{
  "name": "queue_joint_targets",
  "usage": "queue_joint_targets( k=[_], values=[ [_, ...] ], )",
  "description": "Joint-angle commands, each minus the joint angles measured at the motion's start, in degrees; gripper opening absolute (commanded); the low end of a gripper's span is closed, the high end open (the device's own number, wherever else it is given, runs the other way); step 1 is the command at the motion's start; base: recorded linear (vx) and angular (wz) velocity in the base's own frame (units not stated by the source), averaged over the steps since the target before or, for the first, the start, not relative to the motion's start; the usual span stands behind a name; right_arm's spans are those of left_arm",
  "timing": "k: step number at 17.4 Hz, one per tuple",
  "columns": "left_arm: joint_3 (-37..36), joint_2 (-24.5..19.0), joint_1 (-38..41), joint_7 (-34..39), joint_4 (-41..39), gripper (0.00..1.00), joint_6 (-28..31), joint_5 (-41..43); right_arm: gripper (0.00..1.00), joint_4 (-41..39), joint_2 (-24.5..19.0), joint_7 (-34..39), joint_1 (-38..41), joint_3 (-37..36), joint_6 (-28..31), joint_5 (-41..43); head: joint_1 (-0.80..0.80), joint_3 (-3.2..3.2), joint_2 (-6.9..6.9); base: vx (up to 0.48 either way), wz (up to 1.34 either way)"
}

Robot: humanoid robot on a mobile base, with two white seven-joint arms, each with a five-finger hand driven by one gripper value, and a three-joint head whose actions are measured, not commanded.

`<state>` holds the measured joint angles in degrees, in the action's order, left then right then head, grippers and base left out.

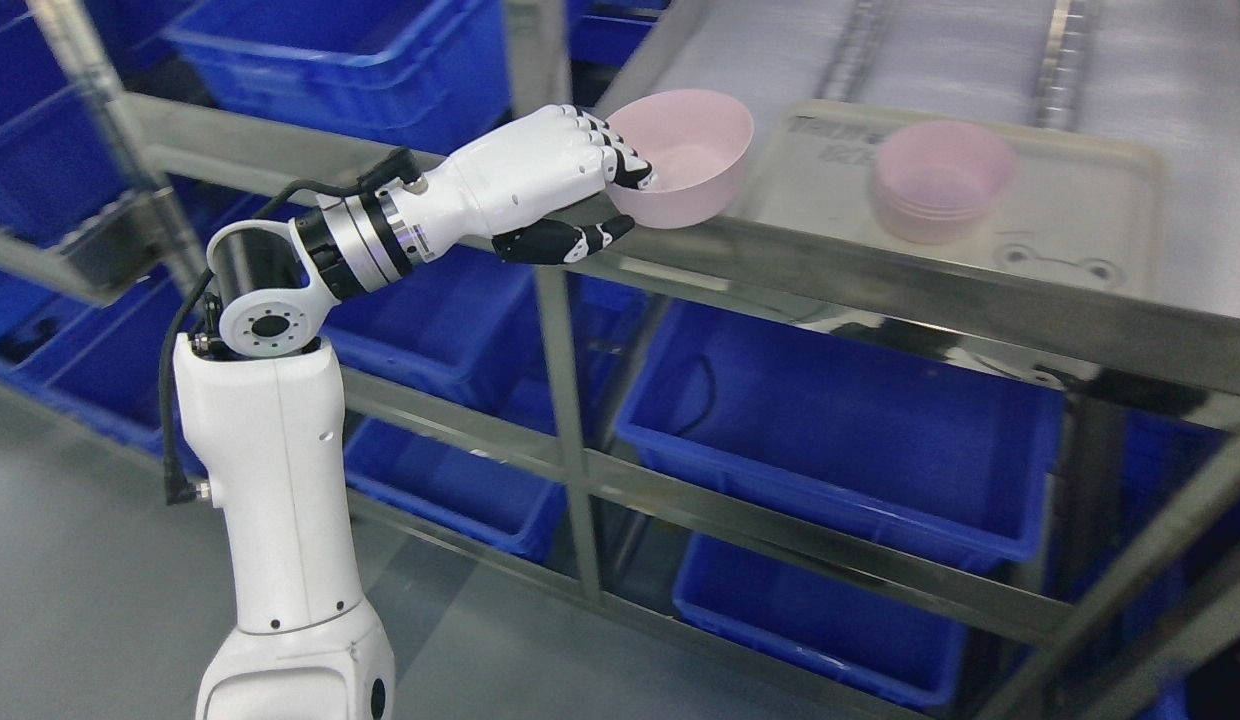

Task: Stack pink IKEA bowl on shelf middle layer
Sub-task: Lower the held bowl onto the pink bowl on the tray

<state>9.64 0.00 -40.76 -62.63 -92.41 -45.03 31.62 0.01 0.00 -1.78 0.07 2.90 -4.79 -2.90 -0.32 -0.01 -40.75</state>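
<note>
Left hand: white shell with black fingertips, at upper centre of the frame, on an arm that rises from the bottom left. Fingers are curled over the near rim of a pink bowl, with the thumb outside its side wall; the hand is clamped on the bowl.

Pink bowl: single, round, pale pink, tilted so its opening faces up and toward the right of the frame. It is held at the front edge of the steel shelf, its underside close to or touching the shelf lip; contact cannot be told.

Stack of pink bowls: several nested bowls, upright, at upper right of the frame. It stands on a translucent tray with printed markings, and the tray lies on the same shelf level. The stack is apart from the held bowl, to its right.

Steel shelf: shiny metal frame with uprights and cross rails, running from upper left to lower right of the frame.

Blue bins: plastic crates on the levels below the tray, and more at upper left behind the frame.

Floor: plain grey, lower left of the frame.
</note>
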Motion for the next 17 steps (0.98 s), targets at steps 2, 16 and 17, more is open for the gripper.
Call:
queue_joint_targets(
  k=[2,16,17],
  values=[
    [3.45,-2.97,-5.21,-0.39,1.88,0.01,0.03,6.06,1.00,-1.01,1.00,0.29,1.16,0.00,0.04,0.00,0.00,0.00,0.00,0.067,-1.17],
    [-8.06,-5.28,-4.15,-0.65,6.01,0.02,0.03,12.32,1.00,-1.01,1.00,0.29,1.16,0.00,0.04,0.00,0.00,0.00,0.00,0.077,-0.32],
    [-8.15,-5.19,-3.72,-0.65,6.01,0.02,0.03,12.76,1.00,-1.01,1.00,0.29,1.16,0.00,0.04,0.00,0.00,0.00,0.00,0.033,-0.12]
  ],
)
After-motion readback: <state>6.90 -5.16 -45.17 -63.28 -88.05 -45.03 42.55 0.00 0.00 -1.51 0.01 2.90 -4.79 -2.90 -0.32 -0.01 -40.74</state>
